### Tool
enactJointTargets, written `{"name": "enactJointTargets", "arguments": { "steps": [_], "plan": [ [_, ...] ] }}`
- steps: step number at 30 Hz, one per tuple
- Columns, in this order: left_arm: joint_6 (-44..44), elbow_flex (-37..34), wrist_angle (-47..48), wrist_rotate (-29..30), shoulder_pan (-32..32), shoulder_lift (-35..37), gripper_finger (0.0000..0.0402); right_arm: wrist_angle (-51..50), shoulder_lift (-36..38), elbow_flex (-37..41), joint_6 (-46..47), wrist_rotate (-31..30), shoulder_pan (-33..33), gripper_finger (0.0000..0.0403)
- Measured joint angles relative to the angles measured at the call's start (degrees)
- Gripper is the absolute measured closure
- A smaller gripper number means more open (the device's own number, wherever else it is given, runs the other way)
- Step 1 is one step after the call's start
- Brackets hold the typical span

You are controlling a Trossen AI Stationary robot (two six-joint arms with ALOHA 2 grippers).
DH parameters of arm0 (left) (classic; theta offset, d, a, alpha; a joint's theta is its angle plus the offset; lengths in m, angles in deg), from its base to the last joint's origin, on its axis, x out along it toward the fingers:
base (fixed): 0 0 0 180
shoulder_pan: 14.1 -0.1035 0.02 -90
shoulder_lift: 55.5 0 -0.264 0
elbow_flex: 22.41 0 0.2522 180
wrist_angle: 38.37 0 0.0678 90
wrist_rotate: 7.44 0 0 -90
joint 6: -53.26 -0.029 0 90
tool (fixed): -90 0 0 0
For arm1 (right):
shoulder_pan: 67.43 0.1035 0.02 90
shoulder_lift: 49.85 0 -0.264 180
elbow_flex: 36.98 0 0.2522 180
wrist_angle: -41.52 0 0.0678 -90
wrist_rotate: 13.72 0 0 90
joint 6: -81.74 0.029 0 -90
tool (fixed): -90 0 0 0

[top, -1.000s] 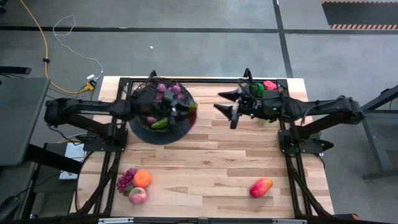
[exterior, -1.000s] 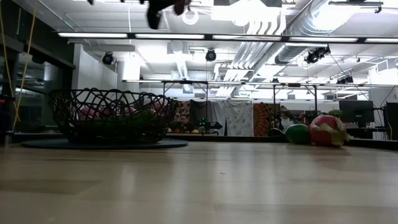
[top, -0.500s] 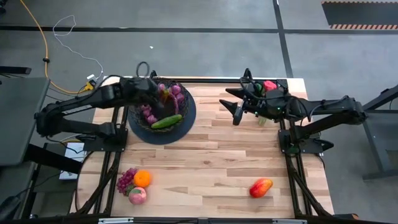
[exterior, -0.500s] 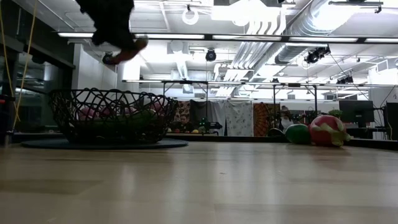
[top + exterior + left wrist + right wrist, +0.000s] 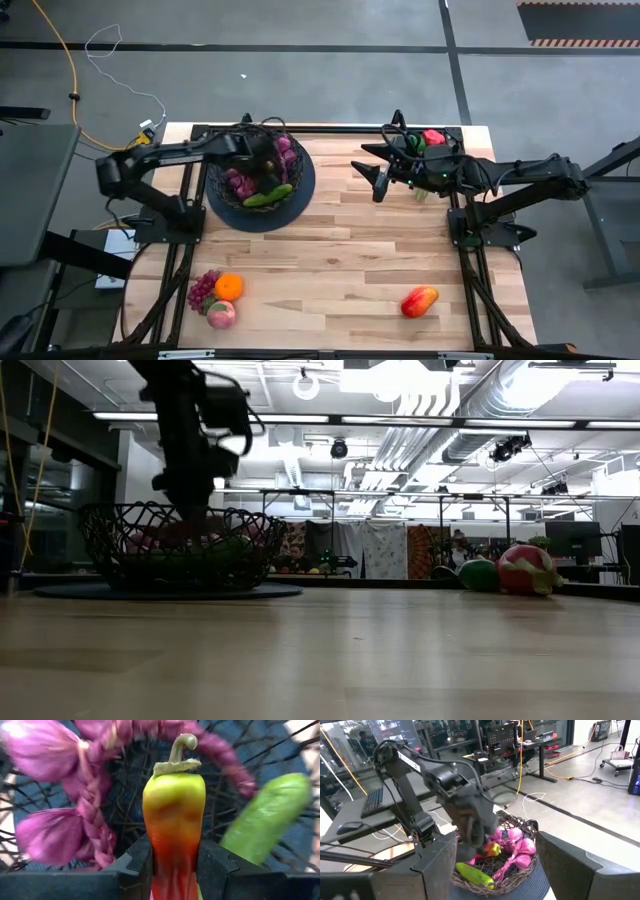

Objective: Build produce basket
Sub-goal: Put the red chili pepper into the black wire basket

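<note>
Reaching down into the basket (image 5: 300,195), the left gripper (image 5: 262,165) pinches a pepper (image 5: 174,815), green at the stem end and shading to red-orange between the two dark fingers (image 5: 137,865) pressed against its sides. Just beside the pepper inside the black wire bowl lie a green cucumber (image 5: 267,817) and pink braided bulbs (image 5: 47,832), seen in the left wrist view. From above, the basket stands on its dark round base at the table's (image 5: 340,260) far left, holding the cucumber and pink-purple produce.

At the near left edge of the wooden table, a grape bunch (image 5: 203,289), an orange (image 5: 229,287) and a peach (image 5: 221,314) sit touching in a cluster; a red-orange mango (image 5: 419,300) lies alone at the near right.

Farther back, the right gripper (image 5: 375,170) hangs above the far right of the table with its fingers spread and nothing between them. Behind it, at the far right corner, rest a green vegetable (image 5: 479,575) and a red one (image 5: 527,570).
</note>
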State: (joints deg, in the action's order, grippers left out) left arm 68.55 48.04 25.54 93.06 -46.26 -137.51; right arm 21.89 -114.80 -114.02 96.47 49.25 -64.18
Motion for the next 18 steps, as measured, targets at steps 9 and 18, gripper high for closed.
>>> {"name": "enactJointTargets", "arguments": {
  "steps": [9, 18],
  "plan": [
    [0.6, 0.0, -4.9, -0.7, -1.3, -9.8, 0.0298, -0.3, 0.0, 0.0, 0.6, 0.0, 0.0, 0.0141],
    [0.4, 0.0, -6.9, -2.0, -1.4, -10.9, 0.0244, -0.3, 0.0, 0.0, 0.9, 0.0, 0.0, 0.0141]
  ]
}}
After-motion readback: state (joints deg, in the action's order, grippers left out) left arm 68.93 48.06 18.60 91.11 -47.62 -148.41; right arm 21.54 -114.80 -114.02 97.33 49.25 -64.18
